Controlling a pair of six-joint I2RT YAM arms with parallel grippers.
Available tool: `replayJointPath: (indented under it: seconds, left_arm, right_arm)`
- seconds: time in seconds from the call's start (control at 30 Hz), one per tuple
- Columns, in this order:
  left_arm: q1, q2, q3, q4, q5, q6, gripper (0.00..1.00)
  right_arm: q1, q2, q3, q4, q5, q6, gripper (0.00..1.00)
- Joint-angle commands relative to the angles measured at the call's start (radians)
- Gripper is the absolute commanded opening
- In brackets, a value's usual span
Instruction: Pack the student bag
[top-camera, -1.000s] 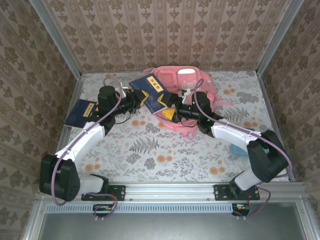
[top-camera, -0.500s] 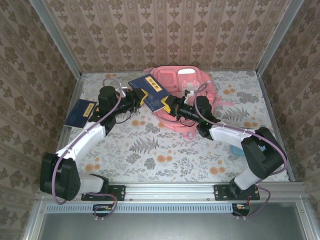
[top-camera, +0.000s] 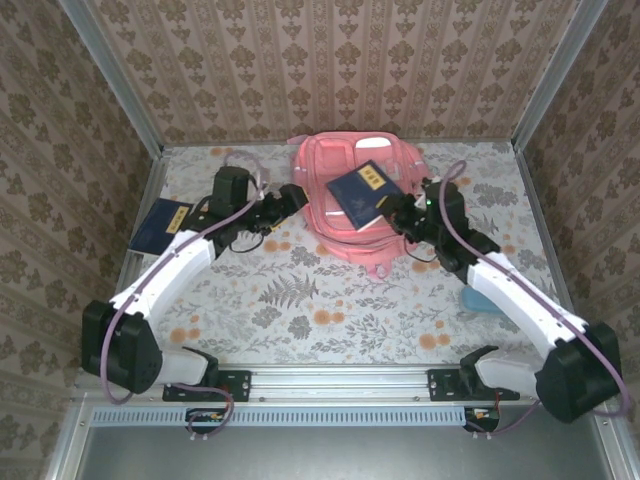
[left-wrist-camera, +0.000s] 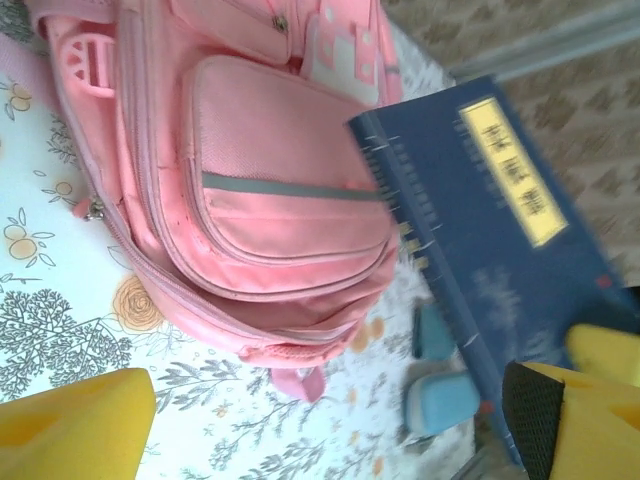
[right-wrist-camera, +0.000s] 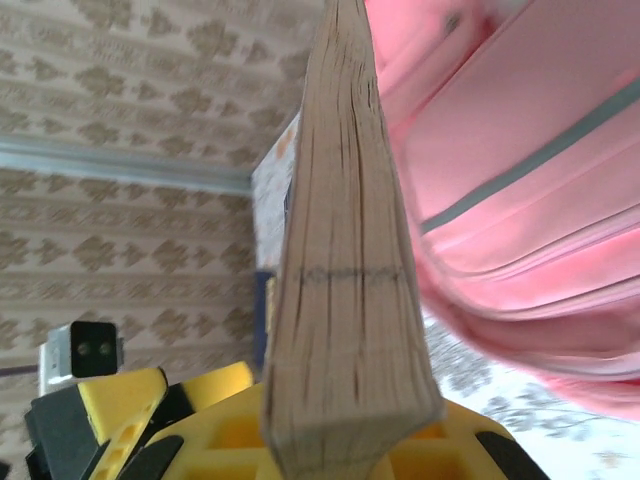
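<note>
Right, far left first: a spare book (top-camera: 160, 228) lies flat on the table (top-camera: 300, 300), well apart from the rest. The left gripper (top-camera: 288, 203) sits just beside the bag's left edge, jaws spread wide, nothing in them. The student bag (top-camera: 312, 178) lies flat toward the far side of the table, front pockets up. Its long axis runs near-to-far, with white patches (top-camera: 372, 146) at the far end and a small loop (top-camera: 383, 268) at the near end, so I'd guess its top points back toward the arms, not certain. Can't tell if the main zip is open. The blue book (top-camera: 362, 195) hangs over the bag's middle, cover up and tilted, spine to the left, page edge to the right. The right gripper (top-camera: 398, 212) is pinching that book by its right-hand edge, jaws pressed on the page block. So the bag is directly below and left of the loaded claw, right arm nearer for the drop, left free to hold the mouth open. A teal case (top-camera: 480, 298) peeks out under the right arm
</note>
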Motion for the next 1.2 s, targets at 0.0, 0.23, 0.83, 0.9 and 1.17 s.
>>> replayJointPath:
  seconds: [0.0,0.23,0.83,0.9,1.17]
  left_arm:
    - [-0.075,0.093,0.113,-0.137,-0.054,0.296,0.93]
    - [-0.209,0.363,0.396,-0.277,-0.204,0.672,0.91]
    - [-0.333,0.896,0.887,-0.49,-0.395,1.255,0.69]
    - [-0.34,0.944,0.932,-0.507,-0.453,1.272,0.66]
    - [-0.343,0.99,0.961,-0.469,-0.536,1.298,0.47]
  right_arm:
    - [-0.061,-0.089,0.048,-0.295,0.118,-0.186,0.09]
    - [-0.216,-0.207,0.028,-0.475,0.126,-0.254,0.1]
    - [-0.303,-0.242,-0.048,-0.481,0.026,-0.224,0.11]
    - [-0.303,-0.239,-0.052,-0.475,0.019,-0.216,0.1]
    - [-0.303,-0.249,-0.05,-0.483,0.015,-0.207,0.11]
